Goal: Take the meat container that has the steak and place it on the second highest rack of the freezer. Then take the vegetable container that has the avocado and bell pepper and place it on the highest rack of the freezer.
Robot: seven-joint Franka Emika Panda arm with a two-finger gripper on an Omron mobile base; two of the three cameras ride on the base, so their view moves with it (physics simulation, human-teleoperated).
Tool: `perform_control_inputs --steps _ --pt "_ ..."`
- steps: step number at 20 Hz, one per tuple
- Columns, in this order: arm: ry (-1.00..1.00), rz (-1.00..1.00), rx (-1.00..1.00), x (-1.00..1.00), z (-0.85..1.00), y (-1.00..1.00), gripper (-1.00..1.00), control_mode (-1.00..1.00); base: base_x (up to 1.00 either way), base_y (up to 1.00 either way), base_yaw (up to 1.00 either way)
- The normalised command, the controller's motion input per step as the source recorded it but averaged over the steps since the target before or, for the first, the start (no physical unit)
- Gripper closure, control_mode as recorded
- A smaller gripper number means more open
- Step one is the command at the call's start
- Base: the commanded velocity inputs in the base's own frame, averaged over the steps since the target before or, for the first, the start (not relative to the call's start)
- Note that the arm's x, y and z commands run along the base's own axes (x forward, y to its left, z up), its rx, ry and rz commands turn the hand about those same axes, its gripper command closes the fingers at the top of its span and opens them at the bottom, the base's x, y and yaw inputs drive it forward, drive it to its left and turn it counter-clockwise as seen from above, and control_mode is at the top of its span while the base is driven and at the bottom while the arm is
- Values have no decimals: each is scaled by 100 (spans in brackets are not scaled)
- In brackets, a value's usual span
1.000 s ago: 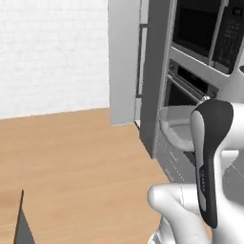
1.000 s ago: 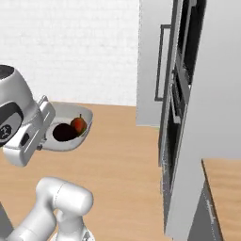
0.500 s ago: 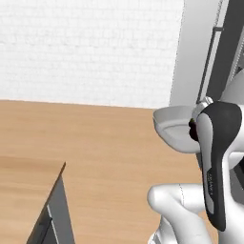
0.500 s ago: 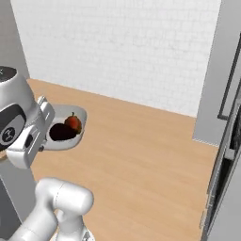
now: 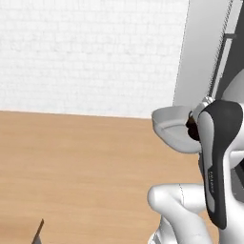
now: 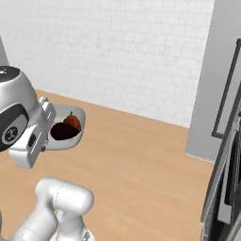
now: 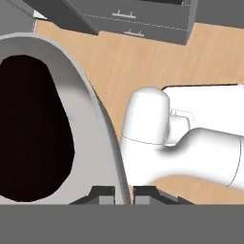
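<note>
Two dark fingertips [image 7: 104,195] sit at the foot of the hand view, one on each side of the thick rim of the vegetable container [image 7: 97,138], so the gripper [image 7: 123,194] is clamped on that rim and carries the bowl in the air. Just inside the rim lies the avocado [image 7: 33,128], a big black oval against the cream inner wall. Seen from the right base camera, the bowl [image 6: 77,115] juts out from the hand above the wooden floor [image 6: 141,164], with the avocado [image 6: 61,132] in its middle and the bell pepper [image 6: 72,121] touching it on the far side. From the left base camera the bowl [image 5: 171,128] shows its pale grey inside beside the dark forearm, and the fruit is mostly hidden by the hand.

Beyond the bowl stands a white brick wall [image 6: 117,52]; to the right of the bowl rises a tall grey panel [image 6: 207,94] with a black bar handle [image 6: 226,89], probably the freezer or its open door, though no shelves can be made out from here.

My reading is that the second half of the task is in hand: the bowl is in transit toward the freezer. The next move calls for bringing the shelves into view, keeping the bowl level so nothing rolls out, then sliding it onto the highest rack and letting go only once it rests flat
</note>
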Motion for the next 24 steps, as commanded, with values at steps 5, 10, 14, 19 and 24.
perform_control_inputs --steps 5,10,14,19,24 --pt "0 0 0 0 0 0 100 100 100 0 -17" --pt "0 0 0 0 0 0 100 100 100 0 -24" --pt "0 0 0 0 0 0 100 100 99 17 -35" --pt "0 0 0 0 0 0 100 100 88 39 -47" --pt "0 0 0 0 0 0 100 100 72 44 -55"
